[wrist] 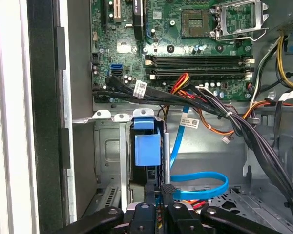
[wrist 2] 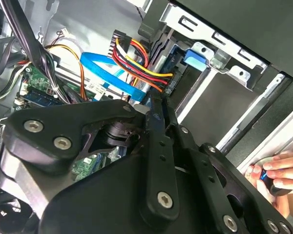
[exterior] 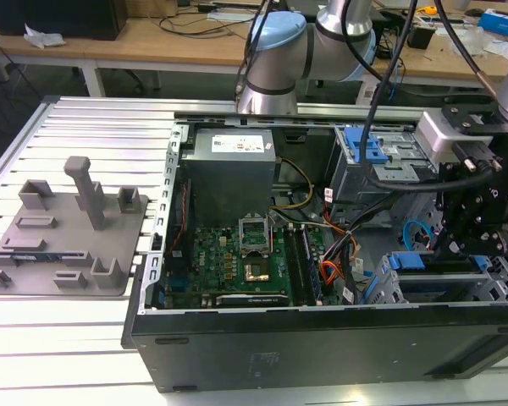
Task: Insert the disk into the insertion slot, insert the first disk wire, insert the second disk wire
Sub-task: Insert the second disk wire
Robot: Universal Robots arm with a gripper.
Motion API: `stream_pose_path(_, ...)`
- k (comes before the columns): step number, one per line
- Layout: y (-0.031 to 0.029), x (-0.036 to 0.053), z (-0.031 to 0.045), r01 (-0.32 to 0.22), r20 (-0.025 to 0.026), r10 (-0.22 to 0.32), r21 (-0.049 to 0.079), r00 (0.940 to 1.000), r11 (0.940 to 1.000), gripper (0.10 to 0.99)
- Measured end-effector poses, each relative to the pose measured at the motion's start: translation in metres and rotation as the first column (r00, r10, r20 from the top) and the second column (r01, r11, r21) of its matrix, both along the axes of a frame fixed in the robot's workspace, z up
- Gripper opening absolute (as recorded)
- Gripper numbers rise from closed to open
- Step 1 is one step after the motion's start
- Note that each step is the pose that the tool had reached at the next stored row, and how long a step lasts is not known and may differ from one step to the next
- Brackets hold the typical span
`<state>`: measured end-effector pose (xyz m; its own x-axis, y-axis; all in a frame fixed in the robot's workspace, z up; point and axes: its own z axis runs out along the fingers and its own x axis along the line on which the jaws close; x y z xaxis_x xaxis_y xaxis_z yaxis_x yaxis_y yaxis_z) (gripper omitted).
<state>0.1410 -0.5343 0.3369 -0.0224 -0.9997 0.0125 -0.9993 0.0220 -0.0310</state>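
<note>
Your open computer case (exterior: pixel 237 338) lies on the slatted aluminium bench (exterior: pixel 85 127), with the green motherboard (exterior: pixel 237 262) at its centre and the grey power supply (exterior: pixel 233 169) beyond it. Toward the exterior view's right, the low perforated insertion slot (exterior: pixel 491 279) already holds the disk (exterior: pixel 432 264), seated on edge with its blue carrier showing; in the first wrist view that blue carrier end faces you inside the cage. The gripper (exterior: pixel 457 228) hangs just above the disk's rear end, its fingers (wrist: pixel 168 192) drawn close on a thin black part, probably a wire connector, though you cannot tell whether they actually pinch it. The flat blue data cable (wrist: pixel 205 187) loops beside the fingers, and the red, yellow and black power lead (wrist 2: pixel 136 61) lies near the carrier. Likely hazards: a skewed connector jamming against its port, or a finger snagging the blue loop.
</note>
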Motion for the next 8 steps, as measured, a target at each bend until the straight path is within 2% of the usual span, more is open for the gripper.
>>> stream_pose_path(2, -0.0005, -0.0005, -0.0025, 0.000, 0.0001, 0.000, 0.002, 1.0000, 1.0000, 0.173)
stream_pose_path(3, -0.0005, -0.0007, -0.0031, 0.000, -0.0001, 0.000, 0.003, 1.0000, 1.0000, 0.227)
stream_pose_path(4, -0.0006, -0.0007, -0.0024, 0.000, -0.0001, 0.000, 0.003, 1.0000, 1.0000, 0.227)
stream_pose_path(5, -0.0006, -0.0008, -0.0004, 0.000, 0.0000, 0.000, 0.002, 1.0000, 1.0000, 0.294)
stream_pose_path(6, -0.0006, -0.0008, 0.0053, 0.000, 0.0000, 0.000, 0.002, 1.0000, 1.0000, 0.294)
stream_pose_path(7, -0.0006, -0.0008, 0.0164, 0.000, 0.0000, 0.000, 0.002, 1.0000, 1.0000, 0.294)
stream_pose_path(8, -0.0006, -0.0008, 0.0236, 0.000, 0.0000, 0.000, 0.002, 1.0000, 1.0000, 0.294)
